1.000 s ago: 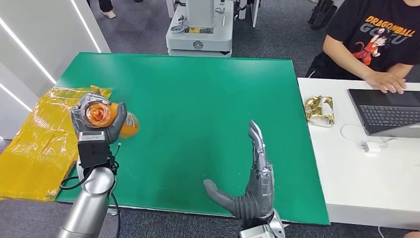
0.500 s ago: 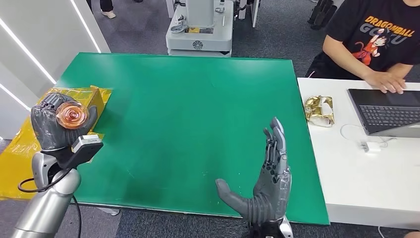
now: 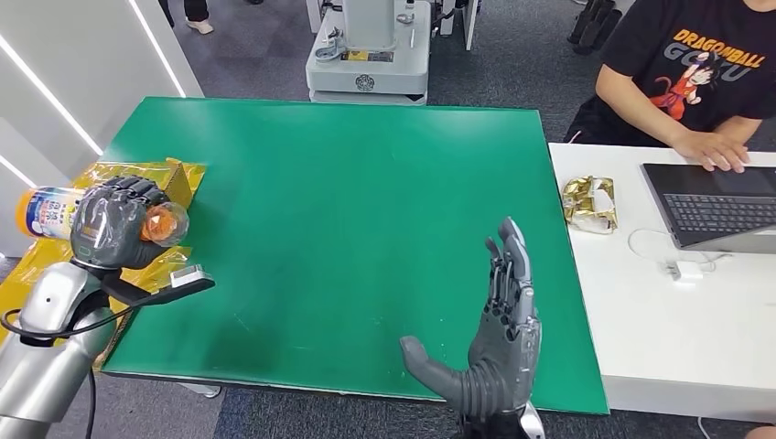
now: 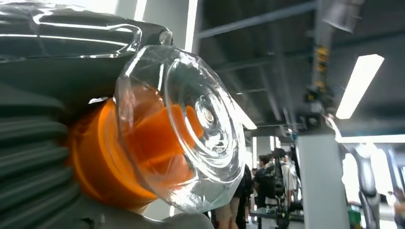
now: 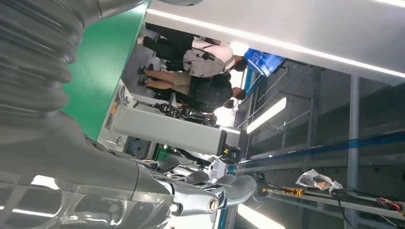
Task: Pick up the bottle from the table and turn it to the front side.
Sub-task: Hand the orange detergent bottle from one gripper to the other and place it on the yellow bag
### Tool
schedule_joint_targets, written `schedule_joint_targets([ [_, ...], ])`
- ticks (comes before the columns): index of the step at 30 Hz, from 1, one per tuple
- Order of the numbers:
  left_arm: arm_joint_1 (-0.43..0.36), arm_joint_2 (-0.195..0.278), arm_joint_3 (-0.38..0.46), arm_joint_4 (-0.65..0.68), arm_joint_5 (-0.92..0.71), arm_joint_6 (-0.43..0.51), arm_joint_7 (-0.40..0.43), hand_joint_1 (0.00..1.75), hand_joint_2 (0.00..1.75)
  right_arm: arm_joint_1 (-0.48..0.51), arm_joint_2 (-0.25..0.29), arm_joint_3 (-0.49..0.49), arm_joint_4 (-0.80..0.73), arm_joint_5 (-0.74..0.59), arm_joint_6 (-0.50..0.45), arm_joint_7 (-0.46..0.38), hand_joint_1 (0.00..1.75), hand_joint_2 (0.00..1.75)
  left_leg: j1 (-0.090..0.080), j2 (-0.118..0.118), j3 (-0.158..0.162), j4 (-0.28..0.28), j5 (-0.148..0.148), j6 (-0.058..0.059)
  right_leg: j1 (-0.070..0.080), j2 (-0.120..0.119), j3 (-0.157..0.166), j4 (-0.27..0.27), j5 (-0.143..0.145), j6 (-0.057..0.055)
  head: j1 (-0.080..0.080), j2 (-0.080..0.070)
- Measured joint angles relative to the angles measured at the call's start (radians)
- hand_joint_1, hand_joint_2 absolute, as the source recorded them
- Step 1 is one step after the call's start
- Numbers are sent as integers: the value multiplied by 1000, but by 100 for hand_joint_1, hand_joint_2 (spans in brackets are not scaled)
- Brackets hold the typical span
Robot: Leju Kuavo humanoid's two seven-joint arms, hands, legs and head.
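An orange bottle (image 3: 48, 210) lies sideways in my left hand (image 3: 114, 227), held in the air over the table's left edge. Its white-and-blue labelled end sticks out to the left, and its clear cap over an orange nozzle (image 3: 167, 222) points right. The left wrist view shows that clear cap from the side, with the grey cover of my left hand (image 4: 33, 157) beside it. My right hand (image 3: 499, 343) stands open above the green table's (image 3: 366, 183) front edge, fingers stretched upward and thumb out to the left, holding nothing. Its fingertips (image 5: 229, 191) appear in the right wrist view.
A box wrapped in yellow tape lies under my left arm at the table's left side. To the right stands a white desk (image 3: 659, 347) with a gold wrapper (image 3: 590, 203) and a laptop (image 3: 723, 206); a person (image 3: 705, 73) sits there. A grey machine (image 3: 366, 55) stands beyond the far edge.
My left arm has turned the bottle from end-on to sideways, label end now pointing left. My right hand shifted slightly right and stays open.
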State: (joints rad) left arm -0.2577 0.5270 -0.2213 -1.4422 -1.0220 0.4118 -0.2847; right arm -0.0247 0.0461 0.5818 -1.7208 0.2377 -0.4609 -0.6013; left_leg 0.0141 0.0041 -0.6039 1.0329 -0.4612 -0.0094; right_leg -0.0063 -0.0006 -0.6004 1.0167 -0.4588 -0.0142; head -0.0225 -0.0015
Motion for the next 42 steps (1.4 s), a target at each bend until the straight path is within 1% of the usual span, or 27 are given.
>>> schedule_joint_targets([
  [4, -29, 15, -27, 71, -104, -35, -4, 175, 175, 1, 0, 0, -4, -5, 6, 0, 0, 175, 0, 0, 0, 0, 0, 0, 0, 0, 0, 0, 0, 0, 0, 0],
  [7, -66, 16, -55, 160, -165, -63, -6, 175, 175, 1, 0, 0, -4, -5, 5, -1, 0, 175, 0, 0, 0, 0, 0, 0, 0, 0, 0, 0, 0, 0, 0, 0],
  [13, -164, 1, -111, 376, -254, -106, 4, 175, 175, 2, -2, 0, -5, -10, 0, -5, 0, 175, 0, 1, 0, 0, 0, -1, 0, 0, 0, 0, 1, -1, 0, 0],
  [17, -200, -9, -133, 475, -262, -108, 1, 175, 175, 3, -3, 1, -4, -15, -4, -10, 0, 175, 0, 1, 0, 0, 0, -1, 0, 1, -1, 0, 1, -1, 0, 0],
  [22, -218, -9, -146, 550, -254, -127, -28, 175, 175, 2, -4, 3, -4, -20, -16, -11, 0, 175, 0, 1, 0, 0, 0, -1, 0, 1, -1, 0, 1, -1, 0, 0],
  [27, -230, -8, -155, 615, -249, -145, -33, 175, 175, 0, -8, 10, -4, -21, -18, -11, 0, 175, 0, 1, 0, 0, 0, -1, 0, 1, -1, 0, 1, -1, 0, 0],
  [34, -230, -9, -161, 654, -244, -147, -36, 175, 175, -3, -10, 13, -3, -23, -14, -4, 0, 175, 0, 1, 0, 0, 0, -1, 0, 1, -1, 0, 1, -1, 0, 0],
  [35, -230, -10, -162, 656, -244, -147, -35, 155, 175, -3, -10, 14, -2, -23, -13, -3, 0, 175, 0, 1, 0, 0, 0, -1, 0, 1, 0, 0, 1, -1, 0, 0],
  [38, -228, -13, -165, 660, -245, -146, -30, 27, 175, -4, -10, 15, -2, -23, -13, 1, 0, 175, 0, 1, 0, 0, 0, -1, 0, 1, 0, 0, 1, -1, 0, 0],
  [39, -227, -14, -166, 661, -246, -144, -28, 3, 175, -4, -10, 15, -2, -22, -12, 1, 0, 175, 0, 1, 0, 0, 0, -1, 0, 1, -1, 0, 1, -1, 0, 0],
  [42, -226, -20, -168, 663, -257, -135, -22, 0, 175, -4, -10, 16, -1, -18, -11, 5, 0, 175, 0, 1, 0, 0, 0, -1, 0, 1, 0, 0, 1, -1, 0, 0],
])
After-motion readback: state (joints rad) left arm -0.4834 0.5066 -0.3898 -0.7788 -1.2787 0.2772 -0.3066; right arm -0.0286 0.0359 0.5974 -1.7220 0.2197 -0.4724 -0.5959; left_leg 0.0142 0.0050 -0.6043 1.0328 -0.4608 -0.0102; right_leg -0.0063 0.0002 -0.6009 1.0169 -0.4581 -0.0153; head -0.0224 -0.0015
